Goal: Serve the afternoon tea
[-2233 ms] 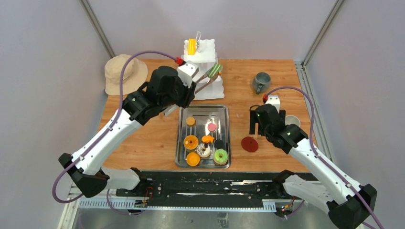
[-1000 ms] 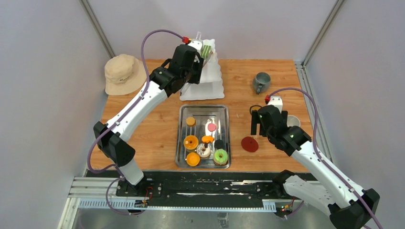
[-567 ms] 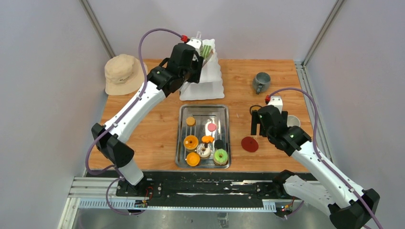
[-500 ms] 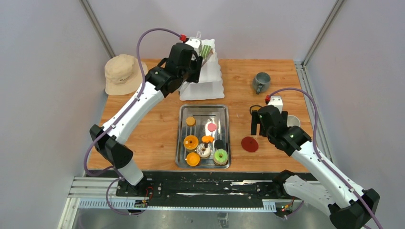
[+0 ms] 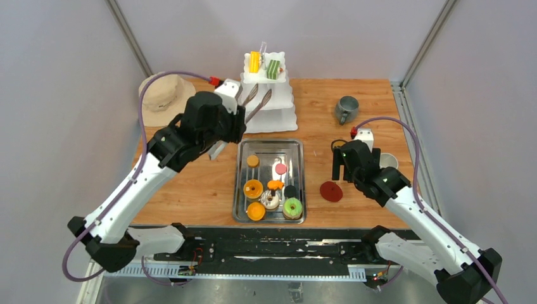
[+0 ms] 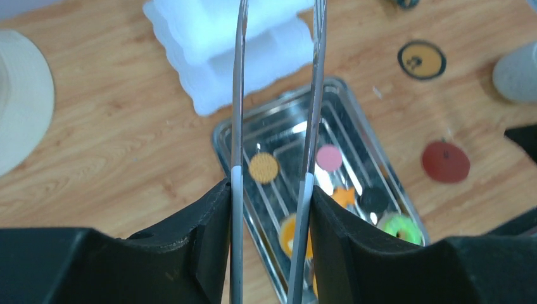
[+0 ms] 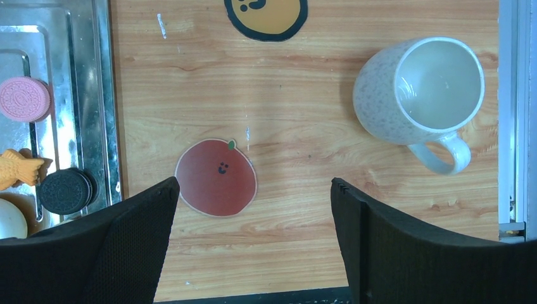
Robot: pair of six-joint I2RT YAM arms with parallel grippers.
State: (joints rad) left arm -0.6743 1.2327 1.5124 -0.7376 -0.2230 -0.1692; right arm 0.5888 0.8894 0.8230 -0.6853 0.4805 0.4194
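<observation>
My left gripper [image 5: 233,120] is shut on metal tongs [image 5: 256,101], whose two arms stand apart with nothing between the tips. The tongs [image 6: 239,95] point over the white tiered stand [image 5: 278,113]. On the stand's top tier sit a yellow pastry [image 5: 254,61] and a green pastry [image 5: 273,68]. Several pastries lie in the steel tray [image 5: 236,190], among them a pink cookie [image 5: 280,168], a green donut [image 5: 292,206] and a black cookie [image 7: 65,190]. My right gripper [image 7: 253,244] is open above bare wood, beside the white mug [image 7: 418,88]. The grey mug [image 5: 346,108] stands far right.
A beige hat [image 5: 161,95] lies at the back left, partly behind my left arm. A red coaster [image 7: 216,177] lies between the tray and the white mug, and a yellow coaster [image 7: 266,12] lies just beyond it. Metal frame posts rise at both back corners.
My left arm has drawn back from the stand's top tier. The green pastry it carried now rests there beside the yellow one, and the tongs are empty. The right arm has not moved.
</observation>
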